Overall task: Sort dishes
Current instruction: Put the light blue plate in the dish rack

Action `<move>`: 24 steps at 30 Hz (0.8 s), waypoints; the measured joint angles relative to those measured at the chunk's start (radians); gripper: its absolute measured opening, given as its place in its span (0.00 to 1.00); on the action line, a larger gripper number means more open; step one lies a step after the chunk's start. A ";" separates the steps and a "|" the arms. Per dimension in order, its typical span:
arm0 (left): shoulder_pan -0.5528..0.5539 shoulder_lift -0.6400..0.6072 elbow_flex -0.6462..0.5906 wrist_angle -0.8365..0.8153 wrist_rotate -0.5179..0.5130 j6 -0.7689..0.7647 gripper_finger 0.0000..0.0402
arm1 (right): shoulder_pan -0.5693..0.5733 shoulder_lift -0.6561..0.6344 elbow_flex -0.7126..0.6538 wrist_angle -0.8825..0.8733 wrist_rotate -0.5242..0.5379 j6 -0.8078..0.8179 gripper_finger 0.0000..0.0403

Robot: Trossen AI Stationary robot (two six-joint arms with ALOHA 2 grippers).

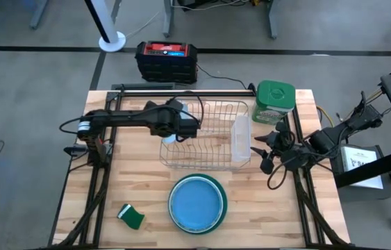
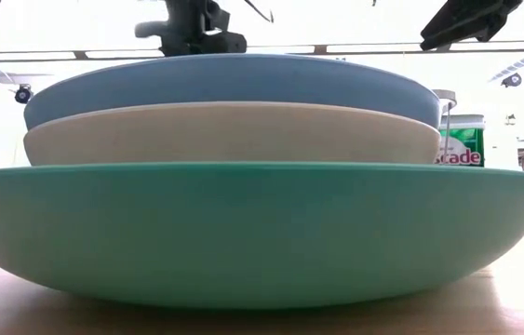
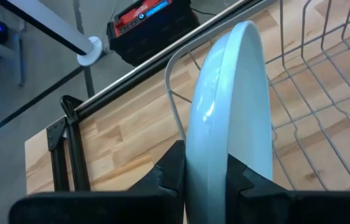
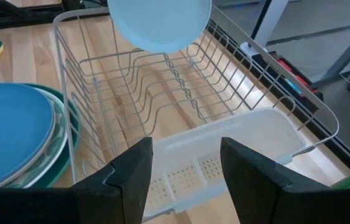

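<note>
Plates are in two places on your table. Your left gripper (image 3: 207, 180) is clamped on a small light blue plate (image 3: 230, 106), which it holds on edge, upright, over the wire rack (image 1: 205, 135). In the high view that gripper (image 1: 174, 132) sits above the rack's left end, and in the right wrist view the same plate (image 4: 159, 22) hangs above the rack's wires (image 4: 162, 81); you cannot tell from these views whether its lower edge touches them.

Your other plates sit in a stack near the front edge of the table (image 1: 139, 173), just in front of the rack: a blue plate (image 2: 234, 84) on top, a cream plate (image 2: 234, 135) under it, and the big green-backed plate (image 2: 243, 233) at the bottom.

Your right gripper (image 4: 184, 165) has its fingers apart and empty, at the rack's right end beside the white plastic tray (image 4: 224, 155).

A green sponge (image 1: 131, 217) lies left of the stack, and a green-lidded container (image 1: 275, 101) stands behind the rack's right corner.
</note>
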 joint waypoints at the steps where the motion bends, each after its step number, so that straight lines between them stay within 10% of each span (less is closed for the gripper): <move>1: 0.000 0.004 0.000 0.000 -0.002 -0.005 0.09 | 0.000 0.001 0.000 0.000 0.000 0.000 0.45; 24: -0.002 0.008 0.000 0.023 0.047 -0.017 0.14 | 0.000 0.004 0.000 0.001 0.000 -0.002 0.45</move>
